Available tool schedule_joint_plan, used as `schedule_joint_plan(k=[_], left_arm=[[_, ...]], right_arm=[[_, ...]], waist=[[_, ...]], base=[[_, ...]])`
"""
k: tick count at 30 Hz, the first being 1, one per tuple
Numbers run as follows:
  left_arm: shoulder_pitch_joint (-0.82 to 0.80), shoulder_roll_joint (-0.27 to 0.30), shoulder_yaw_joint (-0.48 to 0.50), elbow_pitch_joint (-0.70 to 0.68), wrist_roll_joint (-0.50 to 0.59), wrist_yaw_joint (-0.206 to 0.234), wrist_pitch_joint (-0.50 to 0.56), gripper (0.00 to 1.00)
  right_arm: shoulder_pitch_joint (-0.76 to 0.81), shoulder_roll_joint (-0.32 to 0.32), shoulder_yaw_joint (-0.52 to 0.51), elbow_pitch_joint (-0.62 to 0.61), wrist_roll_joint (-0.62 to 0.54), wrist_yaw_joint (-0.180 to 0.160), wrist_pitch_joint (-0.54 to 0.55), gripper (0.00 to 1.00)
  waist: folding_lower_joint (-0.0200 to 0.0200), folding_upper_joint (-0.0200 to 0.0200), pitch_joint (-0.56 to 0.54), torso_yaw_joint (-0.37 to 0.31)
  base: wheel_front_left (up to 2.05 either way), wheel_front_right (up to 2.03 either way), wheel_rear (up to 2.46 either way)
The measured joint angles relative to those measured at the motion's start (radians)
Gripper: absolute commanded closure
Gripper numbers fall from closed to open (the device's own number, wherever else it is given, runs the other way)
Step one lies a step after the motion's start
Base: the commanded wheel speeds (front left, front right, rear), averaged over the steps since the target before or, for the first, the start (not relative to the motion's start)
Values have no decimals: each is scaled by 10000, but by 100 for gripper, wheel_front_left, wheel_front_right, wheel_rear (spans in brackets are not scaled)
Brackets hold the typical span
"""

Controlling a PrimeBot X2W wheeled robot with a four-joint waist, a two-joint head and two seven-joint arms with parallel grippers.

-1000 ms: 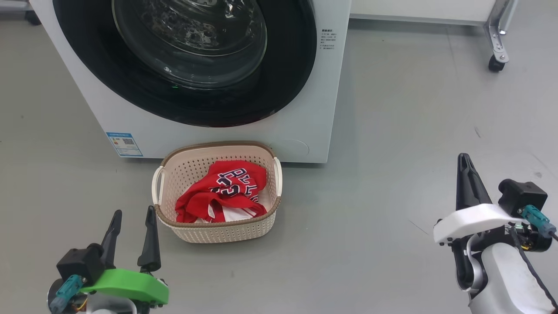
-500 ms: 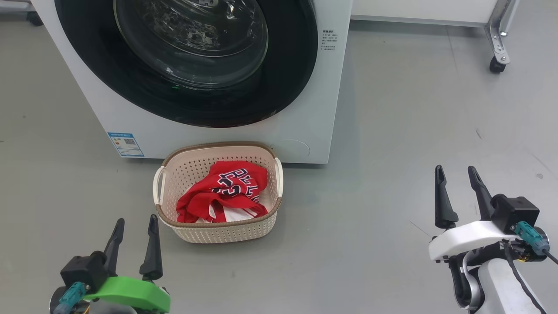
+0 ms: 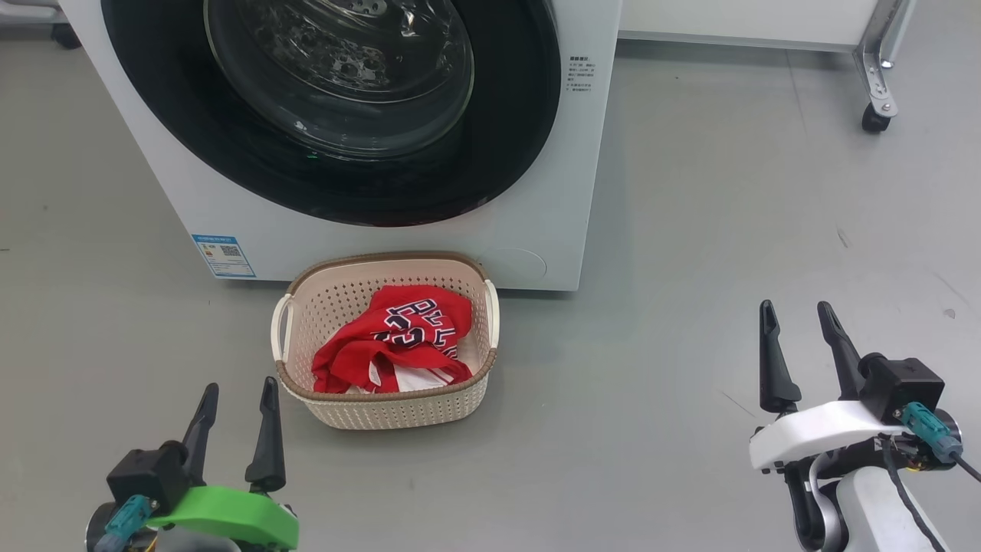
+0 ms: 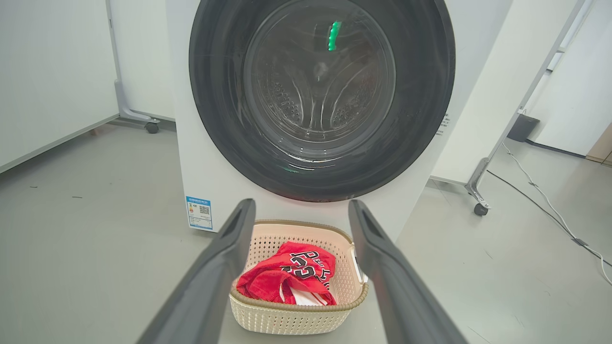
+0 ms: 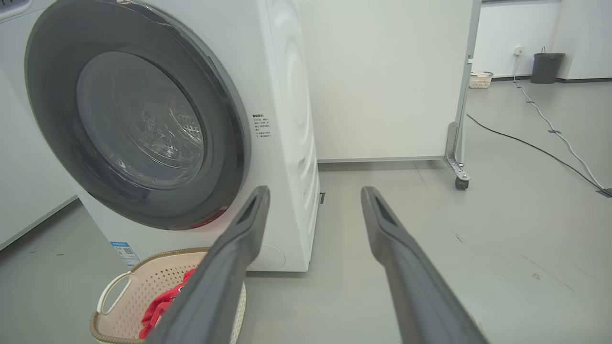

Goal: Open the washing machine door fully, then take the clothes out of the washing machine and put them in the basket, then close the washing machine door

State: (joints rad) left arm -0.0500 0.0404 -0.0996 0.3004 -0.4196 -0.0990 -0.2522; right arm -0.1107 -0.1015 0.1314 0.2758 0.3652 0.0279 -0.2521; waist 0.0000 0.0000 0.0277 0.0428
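Red clothes [image 3: 398,337] in basket [image 3: 383,410], just ahead of left pincer [image 3: 239,385].

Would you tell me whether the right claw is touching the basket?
Apart. The head view shows bare grey floor between the right claw and the basket.

1 washing machine [image 3: 556,222], 1 door [image 3: 521,115], 1 basket [image 3: 383,410], 1 clothes heap [image 3: 406,330].

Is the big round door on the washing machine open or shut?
Shut. The washing machine door lies flush against the front of the washing machine, and the steel drum shows through its glass.
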Motion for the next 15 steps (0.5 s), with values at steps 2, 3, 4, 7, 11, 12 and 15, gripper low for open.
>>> schedule_joint_plan(k=[2, 3, 4, 7, 11, 12, 15], left_arm=[[0, -2, 29, -31, 2, 0, 0, 0], [0, -2, 42, -52, 2, 0, 0, 0], [0, -2, 46, -67, 2, 0, 0, 0], [1, -2, 48, -69, 2, 0, 0, 0], [5, -2, 50, -67, 4, 0, 0, 0], [6, -2, 48, -67, 15, 0, 0, 0], [15, -2, 42, -65, 82, 0, 0, 0]], right_arm=[[5, 6, 0, -38, 0, 0, 0, 0], [6, 6, 0, -58, -4, 0, 0, 0], [9, 8, 0, -65, -21, 0, 0, 0], [68, 12, 0, -84, -61, 0, 0, 0], [182, 42, 6, -107, -75, 2, 0, 0], [182, 48, 12, -115, -75, 2, 0, 0], [188, 48, 27, -132, -105, 2, 0, 0]], waist=[[0, 0, -5, 3], [0, 0, -9, 6], [0, 0, -15, 8], [0, 0, -40, 16], [0, 0, -74, 20], [0, 0, -82, 21], [0, 0, -99, 23]], base=[[0, 0, 0], [0, 0, 0], [0, 0, 0], [0, 0, 0], [0, 0, 0], [0, 0, 0], [0, 0, 0]])
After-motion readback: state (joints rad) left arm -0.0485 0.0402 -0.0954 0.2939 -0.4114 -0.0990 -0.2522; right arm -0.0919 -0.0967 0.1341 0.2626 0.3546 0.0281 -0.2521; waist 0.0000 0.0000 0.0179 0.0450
